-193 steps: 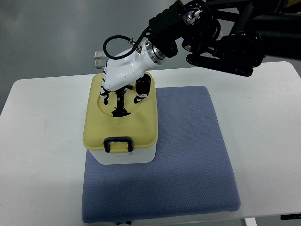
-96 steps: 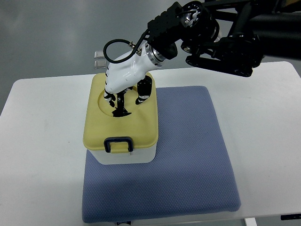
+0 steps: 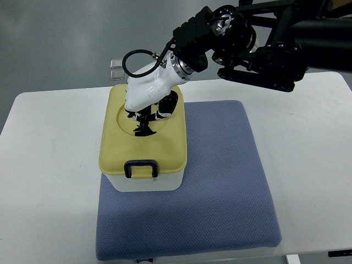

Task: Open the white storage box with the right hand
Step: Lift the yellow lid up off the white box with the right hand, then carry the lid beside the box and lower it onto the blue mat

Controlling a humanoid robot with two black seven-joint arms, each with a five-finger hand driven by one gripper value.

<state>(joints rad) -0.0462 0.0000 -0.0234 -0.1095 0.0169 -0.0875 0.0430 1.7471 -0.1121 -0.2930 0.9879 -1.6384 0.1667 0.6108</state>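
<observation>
I see the right hand (image 3: pixel 147 104) over the far half of the yellow lid (image 3: pixel 143 144), fingers (image 3: pixel 144 125) curled down into its round recess. They're closing to grip the lid. White storage box (image 3: pixel 146 182) sits on the blue mat (image 3: pixel 214 187), left-back area, lid on, dark latch (image 3: pixel 139 168) at near edge.

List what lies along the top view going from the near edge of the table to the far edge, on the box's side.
Blue mat → dark latch on the box's front → yellow lid → right hand reaching down into the lid's round recess → small metal bracket behind the table.
</observation>
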